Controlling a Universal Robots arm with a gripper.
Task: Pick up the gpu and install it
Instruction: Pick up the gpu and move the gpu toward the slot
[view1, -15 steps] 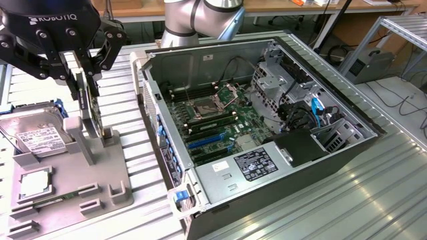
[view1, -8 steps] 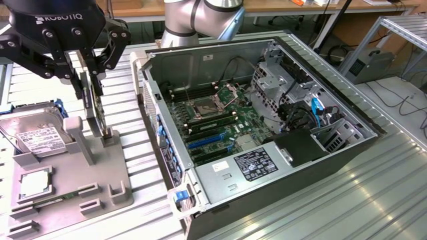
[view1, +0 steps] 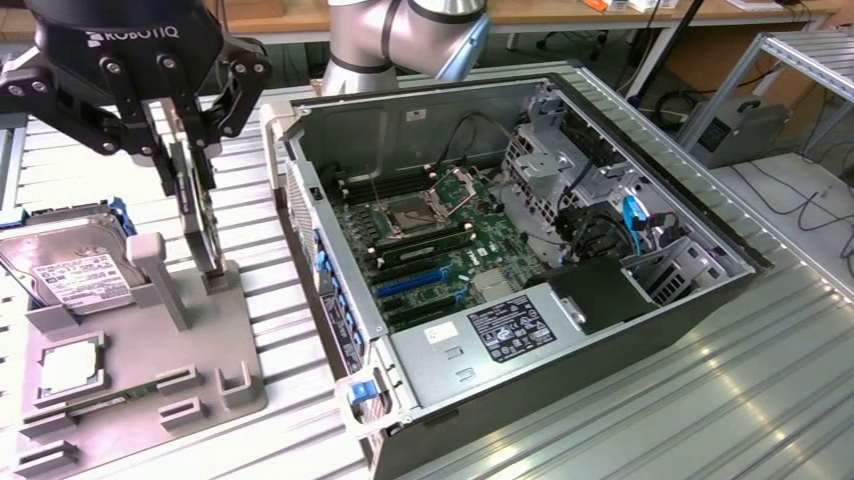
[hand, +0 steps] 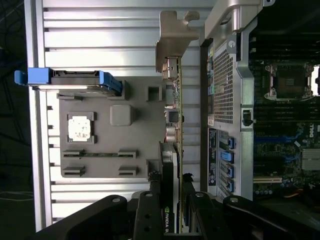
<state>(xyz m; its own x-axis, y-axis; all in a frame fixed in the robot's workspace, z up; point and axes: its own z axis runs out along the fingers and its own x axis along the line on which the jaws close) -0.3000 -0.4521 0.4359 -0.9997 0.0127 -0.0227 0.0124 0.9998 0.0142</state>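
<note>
The gpu (view1: 203, 235) is a thin dark card standing on edge over the grey parts holder (view1: 134, 400), left of the open computer case (view1: 694, 300). My gripper (view1: 191, 165) comes down from above with a finger on each side of the card's upper part and is shut on it. The card's lower end is at the holder's slot post; I cannot tell whether it still touches. In the wrist view the gpu (hand: 176, 125) shows edge-on, its silver bracket (hand: 172, 40) at the far end, and the gripper (hand: 172, 184) clamps the near end.
On the holder (hand: 135, 150) lie a silver hard drive (view1: 74, 270) in blue rails, a CPU (view1: 67, 368) and a memory stick (hand: 100, 154). Inside the case the motherboard (view1: 427, 250) has blue expansion slots (view1: 407, 285). The case wall (hand: 225, 100) stands close beside the card.
</note>
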